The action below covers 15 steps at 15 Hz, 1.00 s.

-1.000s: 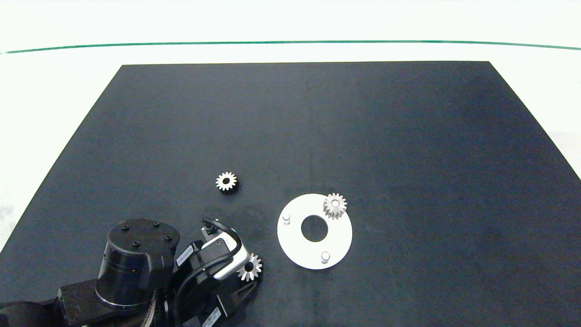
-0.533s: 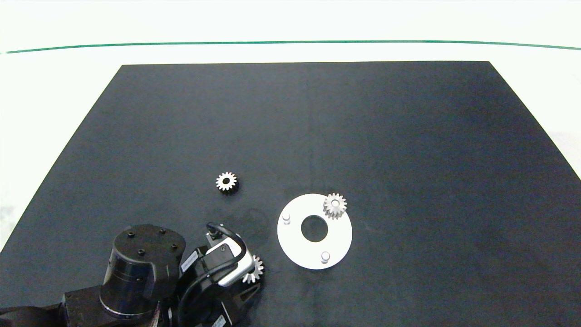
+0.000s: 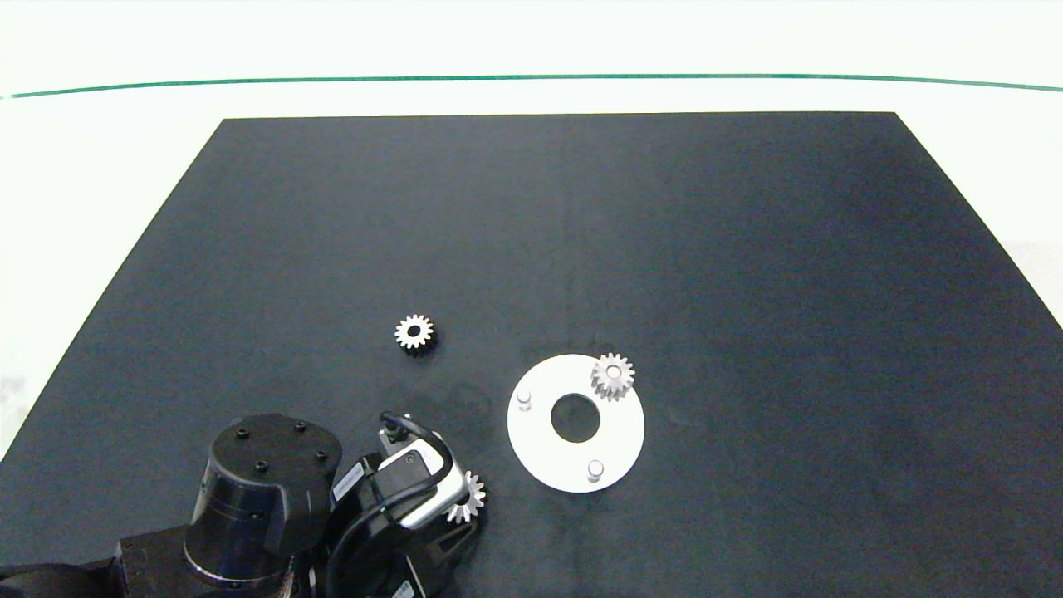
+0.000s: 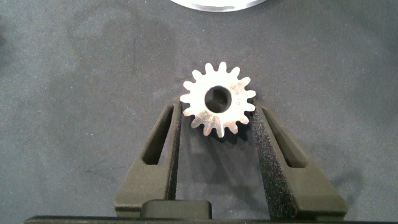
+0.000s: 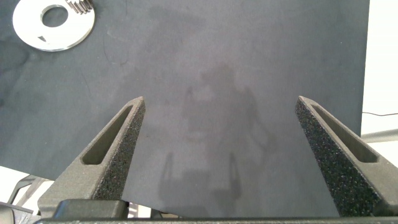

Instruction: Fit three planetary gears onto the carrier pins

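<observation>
One planetary gear point(image 4: 217, 99) is lying flat on the black mat point(image 3: 747, 291), bore facing straight up, just left of the white disc point(image 3: 619, 432). It's flanked by the left gripper point(image 4: 217, 121), whose fingers are closed on the gear, clamping it. Another gear point(image 3: 613, 375) is seated on the far-right carrier pin; a third point(image 3: 413, 333) is left loose farther out. The right gripper point(image 5: 221, 109) is parked wide open.

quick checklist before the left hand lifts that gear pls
1. Gear between the left hand fingers: ok, fingers closed against it on either side.
2. Gear flat on the mat, bore up: ok.
3. Free carrier pins: ok, two bare pins on the white disc.
4. One gear already on its pin: ok.
5. Third gear out of the way: ok.
6. Right hand clear: ok, open, away from the disc.
</observation>
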### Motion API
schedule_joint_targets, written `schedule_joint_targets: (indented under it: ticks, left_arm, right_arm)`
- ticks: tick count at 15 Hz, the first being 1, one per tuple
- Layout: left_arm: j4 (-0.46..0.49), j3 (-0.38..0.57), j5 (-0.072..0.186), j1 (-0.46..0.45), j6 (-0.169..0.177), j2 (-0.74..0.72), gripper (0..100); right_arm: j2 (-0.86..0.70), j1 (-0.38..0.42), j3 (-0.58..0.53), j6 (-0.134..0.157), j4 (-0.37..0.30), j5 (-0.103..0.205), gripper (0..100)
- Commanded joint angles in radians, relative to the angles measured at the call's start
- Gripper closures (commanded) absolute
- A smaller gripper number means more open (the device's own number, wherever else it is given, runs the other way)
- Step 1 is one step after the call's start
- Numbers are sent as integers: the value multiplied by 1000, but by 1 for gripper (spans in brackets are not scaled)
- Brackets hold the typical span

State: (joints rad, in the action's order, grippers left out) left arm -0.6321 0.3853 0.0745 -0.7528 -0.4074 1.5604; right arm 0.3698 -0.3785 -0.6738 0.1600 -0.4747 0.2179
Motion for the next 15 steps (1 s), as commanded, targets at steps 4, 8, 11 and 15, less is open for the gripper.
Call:
schedule_joint_targets:
  ticks: [4, 8, 11, 15]
  left_arm:
    - [-3, -2, 1, 1, -2, -2, 81]
    - [-3, -5, 1, 0, -1, -3, 90]
    - [-3, -5, 1, 0, 1, -5, 96]
    - [-1, 3, 8, -36, 33, -37, 100]
  right_arm:
    - [1, 0, -6, 1, -2, 1, 0]
    - [1, 1, -9, 1, -2, 3, 0]
    - [-2, 1, -13, 1, -2, 3, 0]
    - [-2, 1, -20, 3, -4, 5, 0]
